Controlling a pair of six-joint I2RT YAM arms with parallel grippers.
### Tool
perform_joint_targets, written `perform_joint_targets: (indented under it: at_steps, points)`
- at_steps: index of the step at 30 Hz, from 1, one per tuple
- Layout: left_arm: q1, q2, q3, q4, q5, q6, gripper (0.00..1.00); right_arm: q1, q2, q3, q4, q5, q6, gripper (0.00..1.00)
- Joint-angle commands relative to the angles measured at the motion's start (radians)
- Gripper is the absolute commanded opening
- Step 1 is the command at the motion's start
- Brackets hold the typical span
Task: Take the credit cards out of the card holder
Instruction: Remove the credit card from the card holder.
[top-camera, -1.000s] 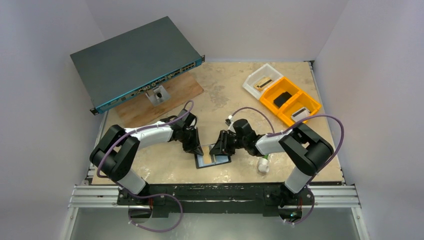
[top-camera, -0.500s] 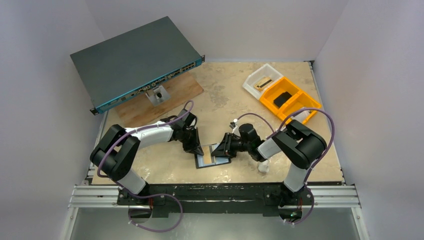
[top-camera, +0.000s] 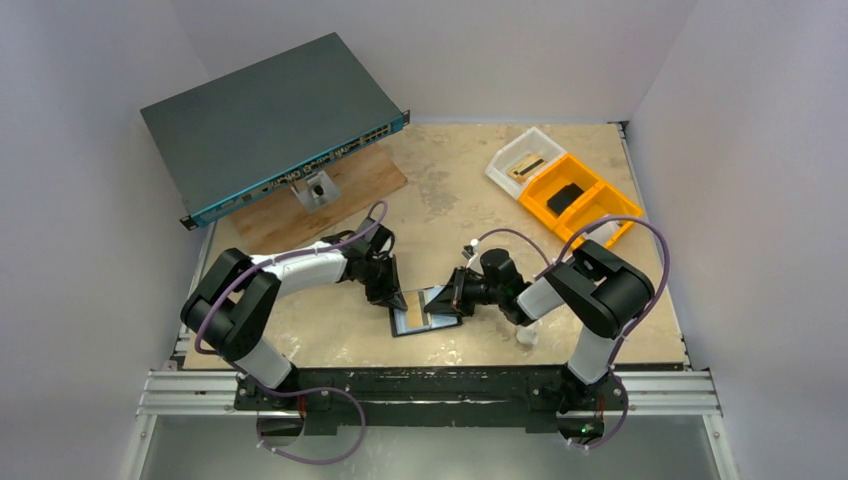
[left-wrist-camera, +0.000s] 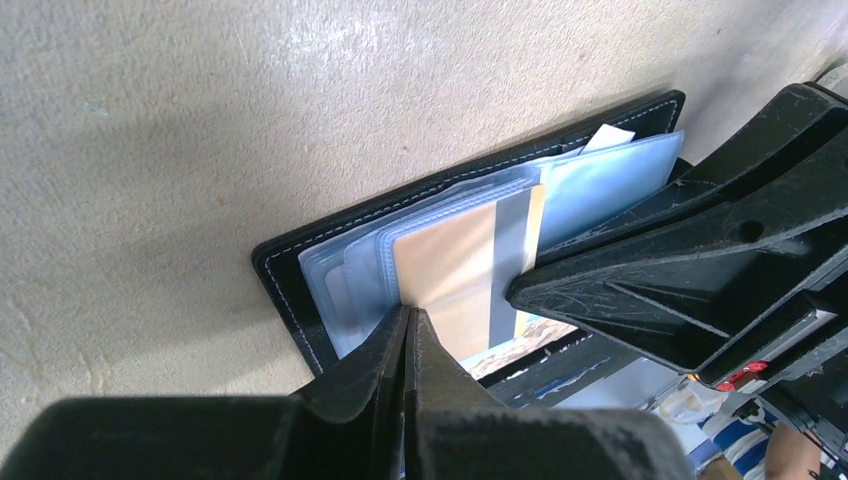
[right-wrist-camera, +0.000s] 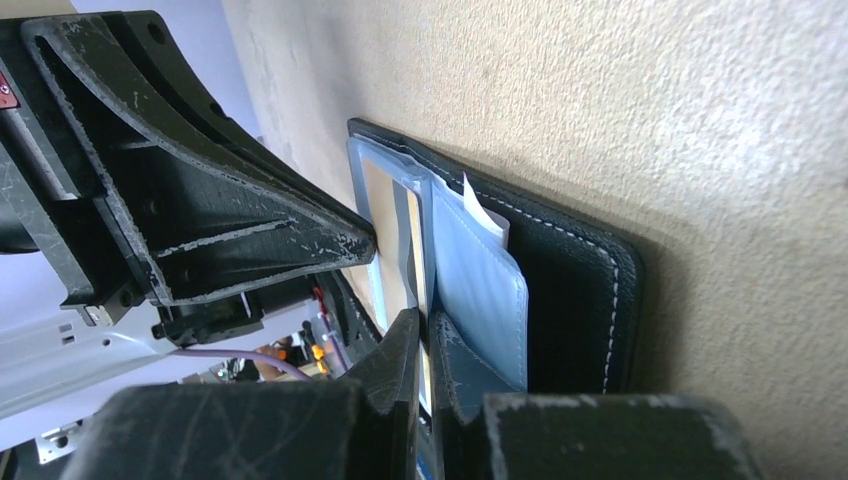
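Left wrist: left claw (left-wrist-camera: 408, 325), right claw (left-wrist-camera: 520, 291) pinch credit cards (left-wrist-camera: 465, 262) in one card holder (left-wrist-camera: 292, 262).

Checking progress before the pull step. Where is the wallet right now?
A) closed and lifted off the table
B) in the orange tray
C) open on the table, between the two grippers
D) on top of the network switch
C: the wallet lies open on the table, with the left gripper at one side and the right gripper at the other.
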Motion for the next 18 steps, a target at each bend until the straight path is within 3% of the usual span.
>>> perform_joint_targets:
  at_steps: [1, 7, 12, 18]
  points:
    - [0.007, 0.051, -0.032, -0.074, -0.167, 0.033, 0.00, -0.006, -0.052, -0.020, -0.025, 0.024, -0.020, 0.00]
    - [0.011, 0.049, -0.032, -0.079, -0.172, 0.043, 0.00, -0.007, -0.078, -0.022, -0.070, 0.057, -0.041, 0.00]
    - [0.010, 0.060, -0.030, -0.073, -0.162, 0.050, 0.00, -0.007, -0.056, -0.023, -0.032, 0.034, -0.027, 0.15]
    - [0.011, 0.066, -0.035, -0.063, -0.158, 0.045, 0.00, -0.008, -0.009, -0.031, 0.065, -0.006, 0.018, 0.17]
